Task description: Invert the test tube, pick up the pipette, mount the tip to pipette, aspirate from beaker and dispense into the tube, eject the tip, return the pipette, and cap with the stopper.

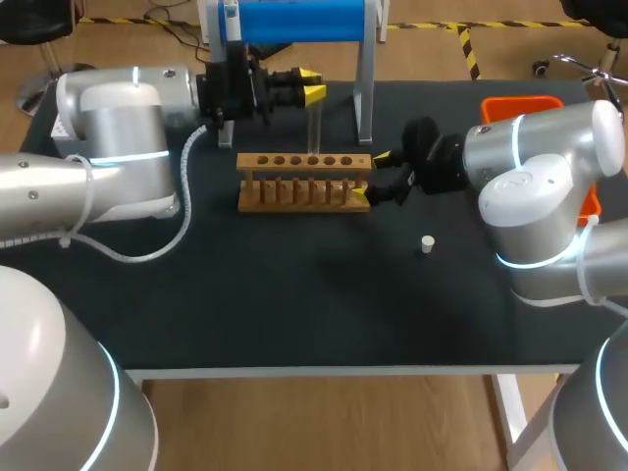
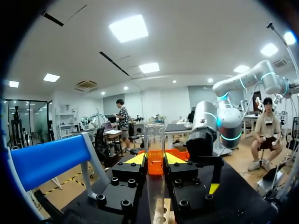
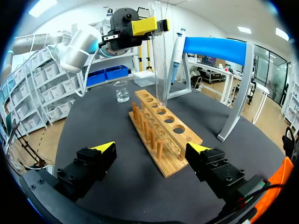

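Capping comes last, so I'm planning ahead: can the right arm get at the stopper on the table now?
Probably yes: the stopper stands alone on bare table near the right gripper, which is open and holds nothing.

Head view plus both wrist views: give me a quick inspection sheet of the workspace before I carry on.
Surface: black table mat, flat.
Job's things: clear glass test tube upright over light wooden tube rack; small white stopper lying on the mat; small glass beaker beyond the rack; pipette hanging on blue-topped stand.
Clutter: orange bin at the far right edge.
Grippers: left jaws shut on the tube; right jaws open at the rack's end.
Cables: white coiled cable sagging from the left arm above the mat.
Surroundings: lab with people, other robot arms, desks and storage shelves.
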You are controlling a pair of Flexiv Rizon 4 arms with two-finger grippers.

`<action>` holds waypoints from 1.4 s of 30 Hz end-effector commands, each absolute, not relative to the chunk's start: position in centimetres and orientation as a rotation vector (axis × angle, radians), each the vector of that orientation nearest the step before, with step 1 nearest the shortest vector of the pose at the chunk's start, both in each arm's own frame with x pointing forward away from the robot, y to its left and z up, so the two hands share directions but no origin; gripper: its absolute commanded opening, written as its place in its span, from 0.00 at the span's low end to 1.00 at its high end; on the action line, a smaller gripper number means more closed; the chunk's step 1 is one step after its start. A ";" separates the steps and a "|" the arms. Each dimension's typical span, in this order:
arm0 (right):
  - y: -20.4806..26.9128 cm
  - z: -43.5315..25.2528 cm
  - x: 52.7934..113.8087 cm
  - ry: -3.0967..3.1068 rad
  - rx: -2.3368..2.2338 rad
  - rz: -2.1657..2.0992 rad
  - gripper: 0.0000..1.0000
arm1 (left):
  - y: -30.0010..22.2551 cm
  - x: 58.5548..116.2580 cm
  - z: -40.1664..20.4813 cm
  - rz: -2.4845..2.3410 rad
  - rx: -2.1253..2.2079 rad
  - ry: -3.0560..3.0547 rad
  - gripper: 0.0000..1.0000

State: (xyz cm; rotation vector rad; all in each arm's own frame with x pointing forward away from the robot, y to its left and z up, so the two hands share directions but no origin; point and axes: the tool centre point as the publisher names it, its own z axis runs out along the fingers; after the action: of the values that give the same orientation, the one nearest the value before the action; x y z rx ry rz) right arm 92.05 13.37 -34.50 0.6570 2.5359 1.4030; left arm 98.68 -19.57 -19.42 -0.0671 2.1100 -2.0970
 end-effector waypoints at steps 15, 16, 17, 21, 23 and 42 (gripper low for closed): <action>13.3 -34.5 92.0 2.536 0.655 1.404 1.00 | -19.4 98.9 -21.0 -2.117 -0.072 2.100 0.00; 13.3 -34.5 92.0 2.536 0.655 1.404 1.00 | -19.4 98.9 -21.1 -2.117 -0.072 2.099 0.00; 13.3 -34.5 92.0 2.536 0.655 1.404 1.00 | -19.4 98.9 -21.2 -2.118 -0.072 2.098 0.00; 13.3 -34.5 92.0 2.536 0.655 1.404 1.00 | -19.3 98.9 -21.4 -2.120 -0.074 2.093 0.00; 13.3 -34.5 92.0 2.536 0.655 1.404 1.00 | -19.3 98.9 -21.5 -2.119 -0.073 2.092 0.00; 13.3 -34.5 92.0 2.536 0.655 1.404 1.00 | -19.4 98.5 -22.4 -1.885 -0.042 2.393 0.00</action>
State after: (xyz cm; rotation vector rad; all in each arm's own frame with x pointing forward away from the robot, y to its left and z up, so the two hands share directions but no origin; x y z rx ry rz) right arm 92.05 13.38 -34.50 0.6571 2.5359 1.4027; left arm 98.38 -19.40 -22.75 -0.0432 2.3564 -1.9150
